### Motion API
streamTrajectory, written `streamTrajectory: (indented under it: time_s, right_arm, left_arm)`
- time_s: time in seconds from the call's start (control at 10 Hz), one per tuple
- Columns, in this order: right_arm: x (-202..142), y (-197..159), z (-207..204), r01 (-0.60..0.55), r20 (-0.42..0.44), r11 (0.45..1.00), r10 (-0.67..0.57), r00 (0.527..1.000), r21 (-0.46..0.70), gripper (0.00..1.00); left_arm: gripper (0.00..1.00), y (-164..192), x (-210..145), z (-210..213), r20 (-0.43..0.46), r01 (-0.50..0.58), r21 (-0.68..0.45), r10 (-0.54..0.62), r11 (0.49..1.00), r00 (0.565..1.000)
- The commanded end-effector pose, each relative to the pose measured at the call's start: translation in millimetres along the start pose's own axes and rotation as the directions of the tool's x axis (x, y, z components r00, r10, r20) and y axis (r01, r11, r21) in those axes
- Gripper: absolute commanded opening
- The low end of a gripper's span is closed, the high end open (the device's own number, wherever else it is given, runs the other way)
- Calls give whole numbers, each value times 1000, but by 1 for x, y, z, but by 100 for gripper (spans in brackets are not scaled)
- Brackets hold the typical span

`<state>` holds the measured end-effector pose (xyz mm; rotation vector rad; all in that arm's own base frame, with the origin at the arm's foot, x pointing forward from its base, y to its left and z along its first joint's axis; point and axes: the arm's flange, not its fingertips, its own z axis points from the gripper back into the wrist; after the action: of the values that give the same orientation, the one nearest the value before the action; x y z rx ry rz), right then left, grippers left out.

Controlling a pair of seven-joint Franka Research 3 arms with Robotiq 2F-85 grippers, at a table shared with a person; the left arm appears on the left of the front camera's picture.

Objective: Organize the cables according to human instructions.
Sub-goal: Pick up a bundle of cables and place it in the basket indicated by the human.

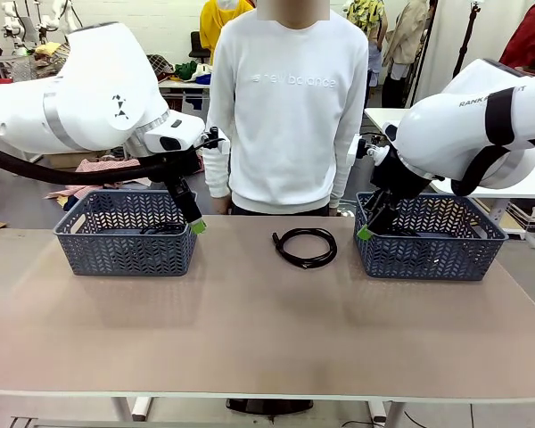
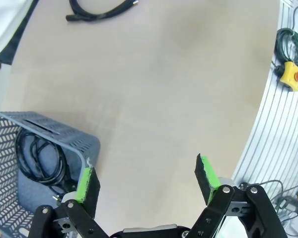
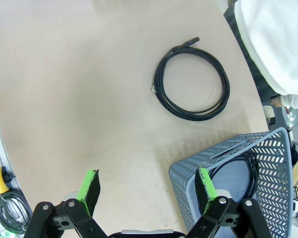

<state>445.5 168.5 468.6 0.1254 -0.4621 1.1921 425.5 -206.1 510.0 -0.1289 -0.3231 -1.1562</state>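
Front view, left end effector [image 1: 197, 226]: jaws spread, nothing between the pads; it hangs at the near right corner of the left basket [image 1: 125, 234], just above the rim.
Front view, right end effector [image 1: 364, 233]: jaws spread, holding nothing; it sits at the near left corner of the right basket [image 1: 428, 239].
Left wrist view: the left end effector [image 2: 145, 178] straddles bare tabletop [image 2: 154, 89], with one green pad [image 2: 84, 182] close by the basket's corner; inside the basket, at 9 o'clock, lies a stored cable [image 2: 39, 157].
Right wrist view: the right end effector [image 3: 146, 191] has one pad [image 3: 204, 188] over the right basket's corner; a coil shows inside the basket at 3 o'clock.
Loose cable [image 1: 305, 246]: a flat coil on the tabletop between the baskets, at 12 o'clock from the right end effector in its wrist view, in front of the person [image 1: 285, 107].
Task state: one coil left outside; no pointing hand is visible, so I cannot tell which basket is meant.
Risk, basket snag: either pad is so near a rim that a sideways start could catch the mesh and drag the basket.
Risk, thin grip: the cord lies flat; a shallow pinch could slip off, or lift one strand and let the coil unwind.
Risk, plug: a trailing end may hook the basket wall at drop-off.
Risk, arms: both reaching for the middle could clash.
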Motion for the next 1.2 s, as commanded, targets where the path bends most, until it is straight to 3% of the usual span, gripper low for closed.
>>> streamTrajectory:
  time_s: [0.0,1.1]
  right_arm:
    - [0,1,0,-1,0,1000,1,1000,-3,100]
    - [0,1,0,-1,0,1000,1,1000,-3,100]
  left_arm:
    - [100,3,-1,1,-3,-7,7,7,1000,1000]
    - [100,3,-1,1,-3,-7,7,7,1000,1000]
